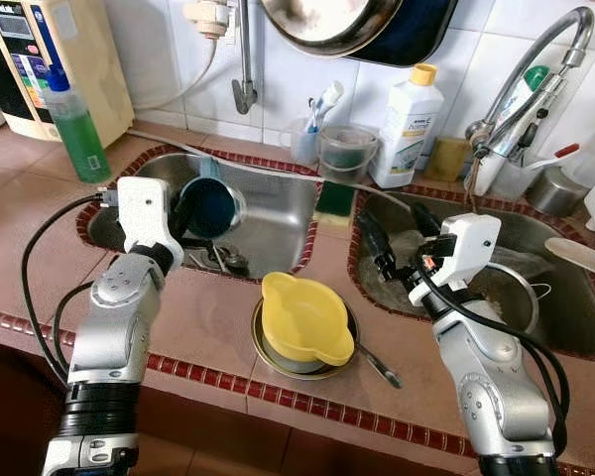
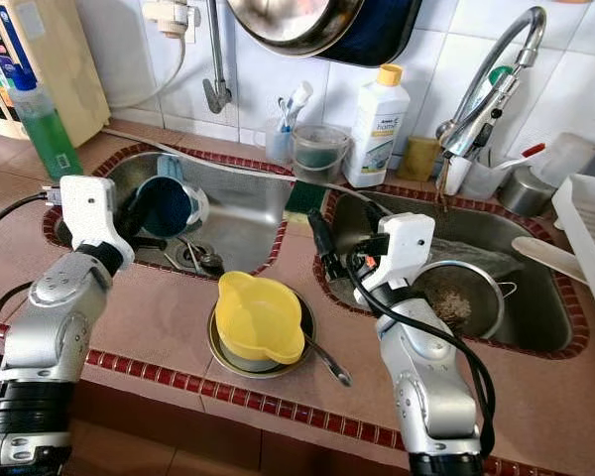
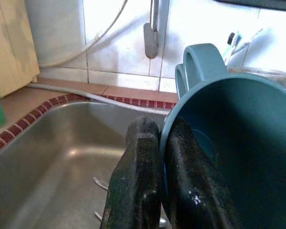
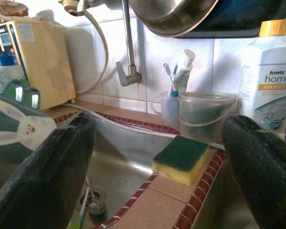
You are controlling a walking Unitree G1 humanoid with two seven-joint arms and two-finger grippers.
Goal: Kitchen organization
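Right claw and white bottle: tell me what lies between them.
In the right wrist view, a yellow-green sponge sits on the tiled divider between the open right claw and the white bottle.

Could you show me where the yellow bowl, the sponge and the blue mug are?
yellow bowl (image 1: 303, 319), left eye view: on its upturned underside.
sponge (image 4: 180, 159), right wrist view: on its green top face.
blue mug (image 1: 208, 206), left eye view: on its dark inside, held over the left sink by the left gripper (image 3: 158, 157).

green soap bottle (image 1: 76, 124) on counter; white detergent bottle (image 1: 407, 124) by wall; toothbrush cup (image 1: 305, 139) behind sink
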